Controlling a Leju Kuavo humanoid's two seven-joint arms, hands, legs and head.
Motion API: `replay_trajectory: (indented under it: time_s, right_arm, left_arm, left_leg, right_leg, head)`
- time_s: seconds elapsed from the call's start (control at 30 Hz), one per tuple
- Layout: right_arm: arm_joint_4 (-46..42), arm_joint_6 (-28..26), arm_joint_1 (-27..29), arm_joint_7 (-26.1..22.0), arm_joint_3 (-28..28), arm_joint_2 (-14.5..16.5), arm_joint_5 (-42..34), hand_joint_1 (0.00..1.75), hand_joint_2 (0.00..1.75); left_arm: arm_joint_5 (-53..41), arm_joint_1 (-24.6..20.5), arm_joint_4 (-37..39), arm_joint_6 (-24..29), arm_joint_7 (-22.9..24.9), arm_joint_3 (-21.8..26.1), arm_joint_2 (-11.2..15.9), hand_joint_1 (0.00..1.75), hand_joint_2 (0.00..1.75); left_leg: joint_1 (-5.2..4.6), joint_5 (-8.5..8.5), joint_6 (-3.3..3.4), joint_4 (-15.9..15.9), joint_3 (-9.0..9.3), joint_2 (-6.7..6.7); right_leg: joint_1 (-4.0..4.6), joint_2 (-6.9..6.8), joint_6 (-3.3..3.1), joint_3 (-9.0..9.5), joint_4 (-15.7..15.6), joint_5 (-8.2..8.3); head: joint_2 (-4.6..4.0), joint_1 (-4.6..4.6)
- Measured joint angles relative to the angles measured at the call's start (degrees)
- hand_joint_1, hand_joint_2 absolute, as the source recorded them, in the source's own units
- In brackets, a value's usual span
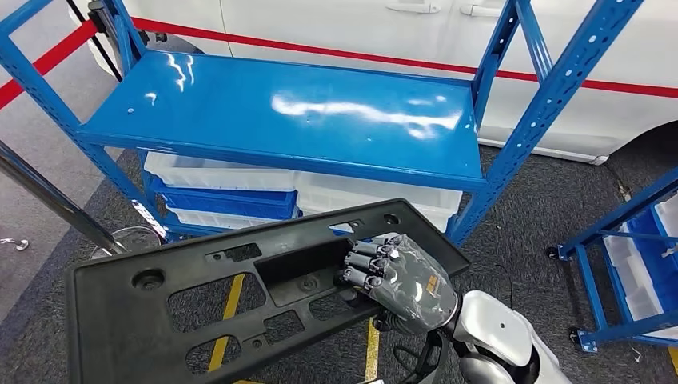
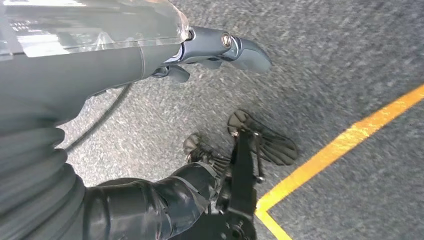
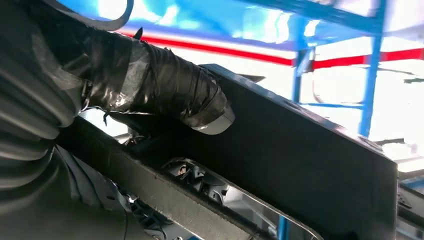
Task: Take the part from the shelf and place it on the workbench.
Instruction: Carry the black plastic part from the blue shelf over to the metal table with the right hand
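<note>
The part (image 1: 200,296) is a long flat black plastic panel with cut-out openings, held in front of the blue shelf (image 1: 280,112), clear of its bare top board. My right hand (image 1: 396,280) grips the panel near its right end, fingers hooked into the central opening. From the right wrist, the taped thumb (image 3: 165,95) presses on the black panel (image 3: 300,165). My left hand (image 2: 220,47) hangs over the grey floor holding nothing, and its fingers look extended.
White and blue bins (image 1: 232,192) sit on the shelf's lower level. A second blue rack (image 1: 632,256) stands at the right. A white vehicle (image 1: 400,32) is behind a red barrier belt. Yellow floor tape (image 2: 340,145) crosses the grey carpet.
</note>
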Motion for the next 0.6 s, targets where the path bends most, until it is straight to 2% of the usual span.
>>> replay_trajectory:
  time_s: [0.03,0.1,0.13,0.17,0.2,0.27,0.3,0.33,0.37,0.4,0.43,0.47,0.5,0.53,0.57,0.6]
  right_arm:
    - [0.0,-0.3,-0.3,0.6,0.0,-0.4,1.6,1.75,1.75]
    - [0.1,-0.8,-1.0,1.7,0.1,-1.3,4.3,1.75,1.75]
    - [0.2,-1.0,-1.4,2.1,0.2,-1.8,5.3,1.75,1.75]
    - [0.2,-1.1,-1.8,2.5,0.2,-2.2,6.1,1.75,1.75]
    - [0.3,-1.1,-2.2,3.0,0.3,-2.7,7.0,1.75,1.75]
    - [0.5,-1.2,-3.1,4.1,0.5,-3.7,8.8,1.75,1.75]
    - [0.7,-1.3,-3.5,4.6,0.7,-4.2,9.7,1.75,1.75]
    - [0.8,-1.3,-3.9,5.1,0.8,-4.8,10.5,1.75,1.75]
    - [1.0,-1.4,-4.3,5.5,1.0,-5.4,11.1,1.75,1.75]
    - [1.0,-1.4,-4.7,5.9,1.1,-5.9,11.6,1.75,1.75]
    - [1.1,-1.4,-5.1,6.2,1.3,-6.4,11.9,1.75,1.75]
    - [1.1,-1.4,-5.5,6.4,1.5,-6.9,12.0,1.75,1.75]
    - [1.1,-1.4,-5.9,6.5,1.6,-7.3,12.1,1.75,1.75]
    - [1.1,-1.4,-6.2,6.6,1.8,-7.7,12.2,1.75,1.75]
    - [1.1,-1.4,-6.5,6.7,1.9,-8.0,12.2,1.75,1.75]
    - [1.1,-1.5,-6.7,6.7,2.0,-8.3,12.2,1.75,1.75]
  left_arm:
    - [-0.1,0.0,0.0,0.0,0.0,0.0,0.0,0.00,1.75]
    - [-0.2,0.1,-0.1,-0.2,0.0,0.1,0.0,0.00,1.75]
    - [-0.3,0.2,-0.1,-0.3,0.0,0.1,0.1,0.00,1.75]
    - [-0.4,0.2,-0.1,-0.3,0.0,0.2,0.1,0.00,1.75]
    - [-0.5,0.3,-0.1,-0.4,0.0,0.3,0.2,0.00,1.75]
    - [-0.7,0.3,-0.1,-0.4,0.0,0.3,0.2,0.00,1.75]
    - [-0.9,0.3,-0.1,-0.4,0.1,0.3,0.2,0.00,1.75]
    - [-1.0,0.2,-0.1,-0.4,0.1,0.3,0.2,0.00,1.75]
    - [-1.1,0.2,-0.2,-0.4,0.2,0.4,0.3,0.00,1.75]
    - [-1.1,0.2,-0.2,-0.4,0.2,0.5,0.3,0.00,1.75]
    - [-1.1,0.2,-0.2,-0.4,0.3,0.6,0.3,0.00,1.75]
    - [-1.1,0.1,-0.3,-0.4,0.4,0.7,0.4,0.00,1.75]
    - [-1.1,0.1,-0.4,-0.4,0.4,0.8,0.4,0.00,1.75]
    - [-1.1,0.1,-0.4,-0.4,0.4,0.9,0.4,0.00,1.75]
    - [-1.1,0.1,-0.5,-0.4,0.5,1.0,0.4,0.00,1.75]
    - [-1.1,0.1,-0.5,-0.5,0.5,1.1,0.4,0.00,1.75]
  left_leg:
    - [-0.01,0.53,-0.41,0.1,-0.20,0.00]
    - [0.11,1.68,-1.20,-0.3,-0.25,-0.02]
    - [0.22,1.21,-1.54,-0.1,-0.56,-0.07]
    - [0.33,-0.55,-1.82,1.0,-1.11,-0.13]
    - [0.46,-3.44,-2.06,3.3,-1.85,-0.17]
    - [0.60,-9.80,-2.48,10.3,-3.31,-0.21]
    - [0.65,-11.25,-2.65,13.7,-3.55,-0.20]
    - [0.67,-11.20,-2.74,15.9,-3.18,-0.20]
    - [0.68,-10.05,-2.75,16.4,-1.93,-0.20]
    - [0.70,-8.56,-2.66,14.8,0.30,-0.20]
    - [0.70,-7.82,-2.45,11.3,3.48,-0.25]
    - [0.60,-8.05,-2.18,6.8,6.96,-0.30]
    - [0.48,-8.80,-1.86,3.1,9.66,-0.36]
    - [0.31,-9.56,-1.57,0.3,11.30,-0.43]
    - [0.12,-9.76,-1.28,-1.0,11.73,-0.46]
    - [0.15,-9.30,-0.88,-1.3,11.35,-0.43]
  right_leg:
    - [0.24,0.07,-0.34,0.75,-1.7,-0.71]
    - [0.39,0.06,-1.23,0.07,-2.2,0.10]
    - [0.31,-0.07,-1.72,-0.44,-2.3,0.81]
    - [0.17,-0.20,-2.24,-1.09,-2.5,1.66]
    - [0.02,-0.31,-2.63,-1.94,-2.7,2.54]
    - [0.11,-0.39,-2.93,-3.84,-2.6,4.10]
    - [0.16,-0.42,-2.86,-4.82,-2.4,4.82]
    - [0.19,-0.47,-2.75,-5.82,-2.3,5.52]
    - [0.19,-0.52,-2.59,-6.89,-2.0,6.20]
    - [0.18,-0.54,-2.40,-7.86,-1.7,6.82]
    - [0.18,-0.56,-2.17,-8.70,-1.5,7.37]
    - [0.23,-0.56,-1.87,-9.34,-1.3,7.86]
    - [0.28,-0.60,-1.55,-9.67,-1.2,8.40]
    - [0.30,-0.66,-1.20,-9.81,-1.3,8.95]
    - [0.30,-0.71,-0.83,-9.86,-1.5,9.56]
    - [0.27,-0.73,-0.47,-9.95,-1.8,10.12]
  head:
    - [0.00,0.01]
    - [0.00,0.11]
    - [0.00,0.10]
    - [0.00,0.08]
    - [0.00,0.05]
    - [0.00,-0.01]
    - [0.00,-0.01]
    - [0.00,-0.01]
    - [0.00,-0.02]
    - [0.00,-0.02]
    - [0.00,-0.03]
    - [0.00,-0.02]
    - [0.00,0.01]
    - [0.00,0.04]
    - [0.00,0.07]
    - [0.00,0.11]
